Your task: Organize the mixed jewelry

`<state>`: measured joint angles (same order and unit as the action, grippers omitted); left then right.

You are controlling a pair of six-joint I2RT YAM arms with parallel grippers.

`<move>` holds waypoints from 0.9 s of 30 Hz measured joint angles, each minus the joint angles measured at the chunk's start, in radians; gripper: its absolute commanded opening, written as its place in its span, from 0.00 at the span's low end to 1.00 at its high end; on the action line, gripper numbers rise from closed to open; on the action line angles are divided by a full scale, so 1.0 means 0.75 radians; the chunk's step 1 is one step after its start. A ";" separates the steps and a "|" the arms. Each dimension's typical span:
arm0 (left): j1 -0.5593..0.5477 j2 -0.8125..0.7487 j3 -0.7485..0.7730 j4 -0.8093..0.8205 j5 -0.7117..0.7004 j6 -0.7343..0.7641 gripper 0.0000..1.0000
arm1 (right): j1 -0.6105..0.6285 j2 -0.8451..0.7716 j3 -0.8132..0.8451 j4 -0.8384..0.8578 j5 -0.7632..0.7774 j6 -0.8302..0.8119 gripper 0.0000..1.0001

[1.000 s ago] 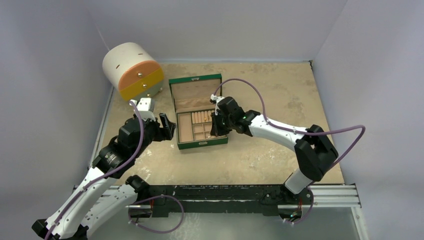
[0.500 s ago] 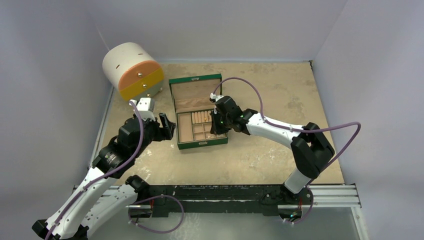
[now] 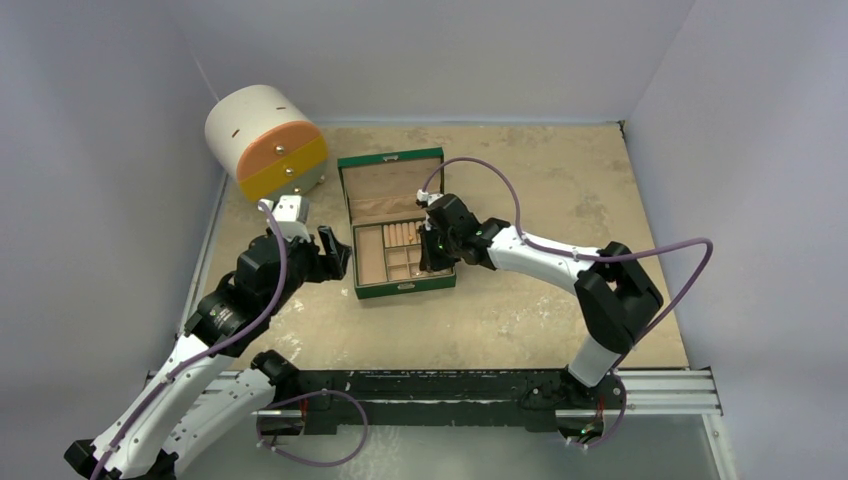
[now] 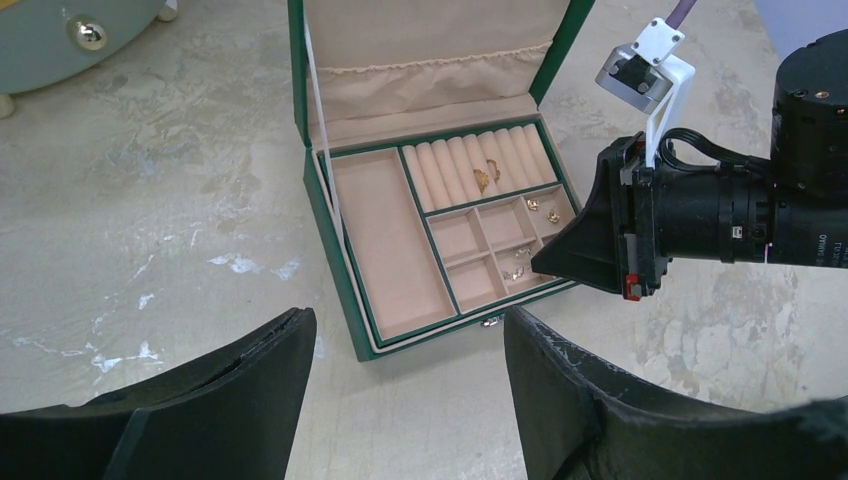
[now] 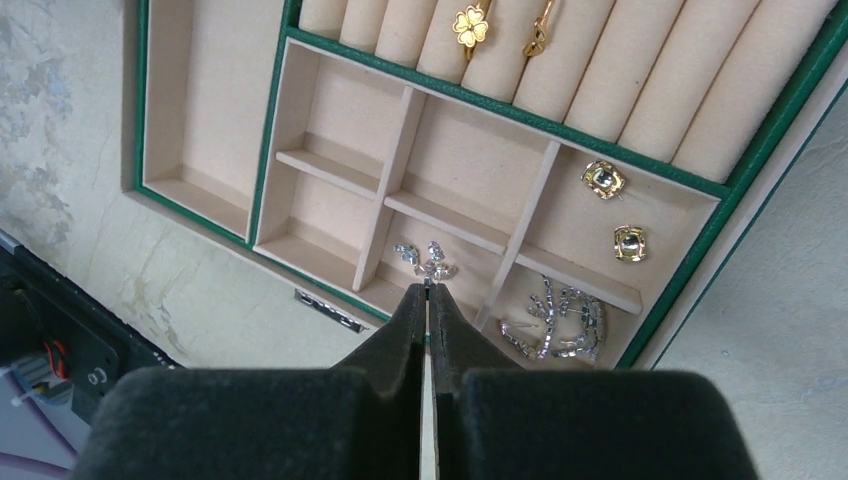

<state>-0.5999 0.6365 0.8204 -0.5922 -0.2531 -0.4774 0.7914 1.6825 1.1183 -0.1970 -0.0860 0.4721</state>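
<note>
Sandy, scuffed tabletop [image 3: 560, 170] carries everything. The mixed jewelry [image 4: 484, 176] sits in the open green jewelry box [image 3: 400, 288]: a gold clover piece [image 5: 467, 25] on the ring rolls, two square gold studs [image 5: 604, 179] in the right cell and glittery silver pieces [image 5: 560, 320] in the near-right cell. A silver leaf earring [image 5: 425, 258] is over the near-middle cell, right at the tips of the right gripper [image 5: 428, 292]. Its fingers are pressed together, seemingly nipping the post. Best to sink low between the dividers before letting go, so nothing bounces out. The left gripper [image 4: 408, 325] hovers spread wide and empty, near the box's left side. A white drum cabinet [image 3: 265, 140] stands far left, and pale walls close it in
</note>
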 measured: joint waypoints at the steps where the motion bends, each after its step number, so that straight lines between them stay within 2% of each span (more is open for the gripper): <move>1: 0.002 0.000 0.000 0.000 0.001 0.000 0.69 | 0.001 0.001 0.000 -0.001 0.001 -0.001 0.06; 11: 0.012 0.000 0.000 0.000 0.013 0.001 0.69 | 0.004 0.001 0.019 -0.012 0.022 0.004 0.18; 27: 0.014 0.000 0.000 0.000 0.019 0.001 0.69 | 0.004 -0.065 0.042 -0.081 0.099 0.010 0.18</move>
<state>-0.5892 0.6365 0.8204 -0.5922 -0.2390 -0.4770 0.7940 1.6337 1.1496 -0.2581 -0.0120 0.4797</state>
